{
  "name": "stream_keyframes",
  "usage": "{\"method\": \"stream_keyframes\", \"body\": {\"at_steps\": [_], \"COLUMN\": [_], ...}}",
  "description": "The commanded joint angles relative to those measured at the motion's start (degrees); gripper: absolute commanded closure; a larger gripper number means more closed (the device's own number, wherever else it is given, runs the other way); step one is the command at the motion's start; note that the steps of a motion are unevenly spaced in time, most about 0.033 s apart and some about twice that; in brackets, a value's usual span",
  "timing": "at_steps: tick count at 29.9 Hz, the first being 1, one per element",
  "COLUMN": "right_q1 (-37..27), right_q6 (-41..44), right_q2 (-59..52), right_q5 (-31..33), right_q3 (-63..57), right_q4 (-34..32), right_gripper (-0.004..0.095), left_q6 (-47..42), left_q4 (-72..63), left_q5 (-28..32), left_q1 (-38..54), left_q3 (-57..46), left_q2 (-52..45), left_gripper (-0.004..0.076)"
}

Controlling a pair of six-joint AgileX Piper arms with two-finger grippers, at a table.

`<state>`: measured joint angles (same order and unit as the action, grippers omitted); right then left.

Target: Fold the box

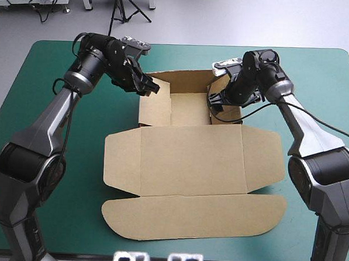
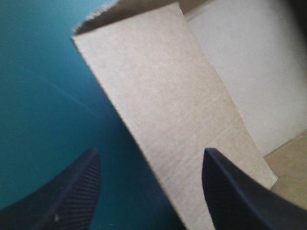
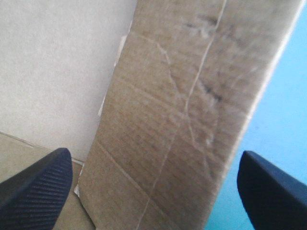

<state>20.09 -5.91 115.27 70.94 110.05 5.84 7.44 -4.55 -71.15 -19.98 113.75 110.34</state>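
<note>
Box (image 1: 190, 160) half-built: far tray walls up, lid flat; left gripper (image 1: 148, 87) and right gripper (image 1: 214, 103) straddle its side walls, fingers apart.

Table (image 1: 324, 68): one unit, filling most of the high view. Its top is dressed in a teal-green cover (image 1: 40, 65) that reaches every visible edge. The far edge runs straight, and both far corners are rounded. The cover lies flat and smooth. In the left wrist view the cover (image 2: 43, 96) carries faint pale scuff lines. In the right wrist view the cover (image 3: 290, 105) appears as a plain narrow strip.
</note>
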Motion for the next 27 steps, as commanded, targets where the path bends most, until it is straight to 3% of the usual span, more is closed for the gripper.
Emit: {"method": "stream_keyframes", "body": {"at_steps": [1, 7, 15, 21, 27], "right_q1": [-0.09, -0.09, -0.18, -0.18, -0.18], "right_q6": [-0.31, -1.13, -2.20, -2.20, -2.20], "right_q2": [-5.80, -10.95, -14.43, -11.30, -5.22], "right_q5": [0.62, 0.62, 0.52, -0.72, -0.75], "right_q3": [4.44, 7.05, 7.05, 6.71, 6.71], "right_q4": [-1.03, -0.48, -5.84, -6.16, -5.84], "right_gripper": [0.0044, 0.0047, 0.0059, 0.0089, 0.0106], "left_q6": [0.21, 0.36, 5.44, 5.44, 2.76], "left_q4": [1.76, 2.43, 7.94, 10.18, 10.18], "left_q5": [-2.84, -2.84, -2.84, -2.74, -2.74], "left_q1": [0.71, 0.75, 0.75, 0.75, 0.75], "left_q3": [2.49, 2.49, -9.08, -30.46, -44.18], "left_q2": [-5.82, -12.01, -29.14, -43.03, -50.99], "left_gripper": [0.0275, 0.0330, 0.0718, 0.0730, 0.0730]}}
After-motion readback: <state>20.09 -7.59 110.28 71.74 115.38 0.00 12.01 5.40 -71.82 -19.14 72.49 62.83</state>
